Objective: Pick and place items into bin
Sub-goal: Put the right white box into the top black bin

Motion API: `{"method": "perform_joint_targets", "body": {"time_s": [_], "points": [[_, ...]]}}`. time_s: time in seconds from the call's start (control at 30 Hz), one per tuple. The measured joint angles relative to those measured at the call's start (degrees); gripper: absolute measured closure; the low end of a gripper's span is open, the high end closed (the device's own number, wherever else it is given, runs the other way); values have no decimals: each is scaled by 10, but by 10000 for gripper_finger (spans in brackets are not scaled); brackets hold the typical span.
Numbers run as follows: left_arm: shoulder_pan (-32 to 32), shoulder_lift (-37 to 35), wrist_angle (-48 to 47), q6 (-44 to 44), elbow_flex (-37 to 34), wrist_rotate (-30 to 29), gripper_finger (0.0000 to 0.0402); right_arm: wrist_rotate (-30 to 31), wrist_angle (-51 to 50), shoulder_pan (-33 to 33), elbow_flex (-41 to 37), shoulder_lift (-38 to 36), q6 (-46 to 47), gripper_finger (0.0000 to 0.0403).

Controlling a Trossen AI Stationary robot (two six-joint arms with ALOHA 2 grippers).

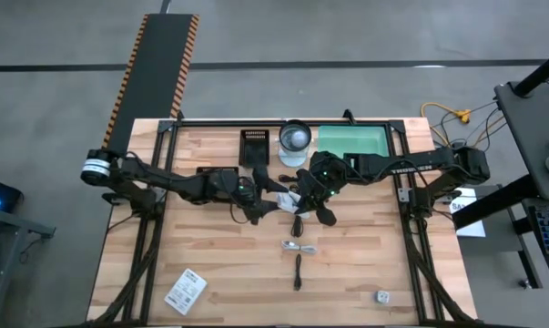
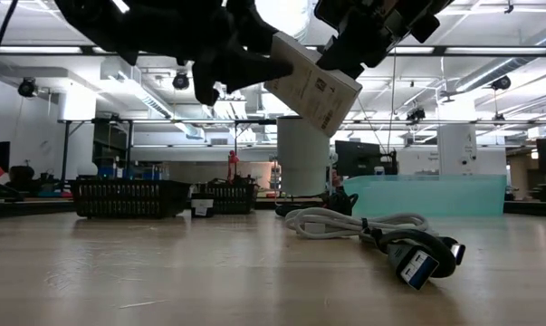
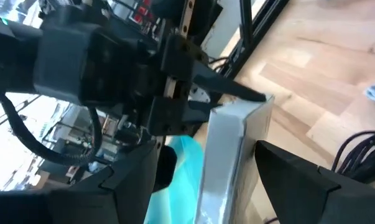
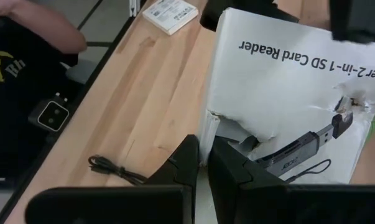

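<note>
Box in the air: a flat white card-reader box [image 4: 287, 93], black print along one face, a picture of a small reader on it, one corner torn ragged. It hangs tilted above the middle of the table, nearer the far edge, between my two grippers.
My right gripper [image 4: 203, 163]: fingers pinched tight on the box's torn edge.
My left gripper [image 3: 206, 180]: fingers part open, one on each side of the box's far end [image 3: 227, 155]; whether they press it I cannot tell.
Table [image 1: 365, 273]: pale wood planks in a black frame.
White boxes: two that I count, the one I hold and a second box [image 1: 186, 291] lying flat near the front left corner.
Cables: three that I can separate in the middle of the table, a pale coiled cable [image 1: 299, 247], a black coiled cable just behind it and a thin black cable [image 1: 298, 271] just in front of it; from table height a blue-tipped plug [image 2: 417, 263] shows on a cable end.
Small grey bit [image 1: 381, 295]: one, near the front right corner.
Green bin [image 1: 351, 141]: at the far edge, right of centre; I see nothing inside it.
Black basket [image 1: 254, 146]: at the far edge, left of the bin; contents not clear.
Round white tub [image 1: 294, 138]: between basket and bin.
</note>
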Motion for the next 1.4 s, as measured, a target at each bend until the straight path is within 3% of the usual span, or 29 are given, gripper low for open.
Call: {"method": "perform_joint_targets", "body": {"time_s": [0.23, 0.6, 0.73, 0.93, 1.07, 1.3, 1.4], "points": [[0, -1, -24, 0, 1, 0, 197, 0, 0, 0, 0, 0, -14, 390], [0, 0, -49, 17, 4, 8, 370, -5, 1, 0, 2, -1, -10, 389], [0, -9, -75, 10, 5, 3, 373, 7, 4, 0, 2, -1, -14, 366], [0, -45, -147, -9, 2, -63, 373, 139, 5, 1, 13, -2, -27, 286], [-1, -79, -209, -39, 0, -108, 370, 190, 9, -1, 35, -2, -31, 241], [-1, -151, -285, -81, -13, -126, 371, 189, 3, 0, 71, -2, -32, 207], [-1, -178, -288, -98, -21, -180, 371, 196, 2, -1, 83, -2, -30, 205]]}}
